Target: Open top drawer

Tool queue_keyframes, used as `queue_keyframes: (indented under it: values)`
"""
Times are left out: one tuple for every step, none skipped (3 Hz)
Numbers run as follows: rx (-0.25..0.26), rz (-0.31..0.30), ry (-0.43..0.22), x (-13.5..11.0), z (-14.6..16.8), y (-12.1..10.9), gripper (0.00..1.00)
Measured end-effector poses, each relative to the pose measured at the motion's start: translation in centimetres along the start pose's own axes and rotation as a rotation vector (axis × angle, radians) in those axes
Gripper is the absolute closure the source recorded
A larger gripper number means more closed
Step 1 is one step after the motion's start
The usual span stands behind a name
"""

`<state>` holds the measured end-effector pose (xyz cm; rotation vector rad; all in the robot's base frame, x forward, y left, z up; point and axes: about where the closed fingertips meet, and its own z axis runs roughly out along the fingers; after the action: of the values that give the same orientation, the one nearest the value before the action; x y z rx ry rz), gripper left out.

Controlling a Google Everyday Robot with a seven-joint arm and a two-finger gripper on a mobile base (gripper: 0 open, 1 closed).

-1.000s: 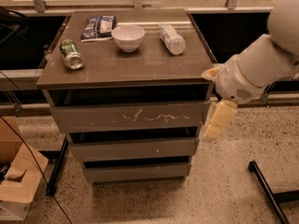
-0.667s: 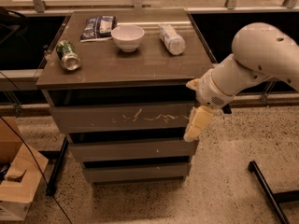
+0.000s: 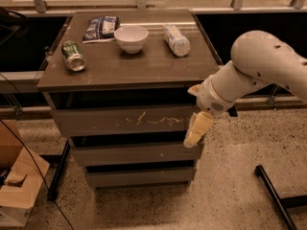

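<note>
The top drawer (image 3: 110, 121) is a wide grey-brown handleless front with pale scratches near its centre, just under the cabinet's top. It looks shut or nearly so, with a dark gap above it. My gripper (image 3: 196, 131) hangs from the white arm at the drawer's right end, its cream fingers (image 3: 199, 127) pointing down in front of the right edge of the drawer front and reaching to the second drawer's level.
Two narrower drawer fronts (image 3: 134, 153) lie below. The cabinet top (image 3: 144, 63) carries a green can (image 3: 73, 55), a white bowl (image 3: 131, 37), a snack packet (image 3: 101, 28) and a plastic bottle (image 3: 175, 40). A cardboard box (image 3: 17, 188) stands on the floor at left, and a black leg (image 3: 273, 195) at right.
The arm and gripper have moved left, from beside the cabinet's right side to in front of the right end of the top drawer. The drawer front has not visibly moved.
</note>
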<state>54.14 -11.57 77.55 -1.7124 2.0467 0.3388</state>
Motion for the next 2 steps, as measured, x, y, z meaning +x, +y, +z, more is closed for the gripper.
queue_keyframes:
  values:
    - [-0.009,-0.008,-0.027,-0.8,2.4,-0.2,0.00]
    - [-0.013,-0.039,-0.065,-1.8,5.2,-1.7,0.00]
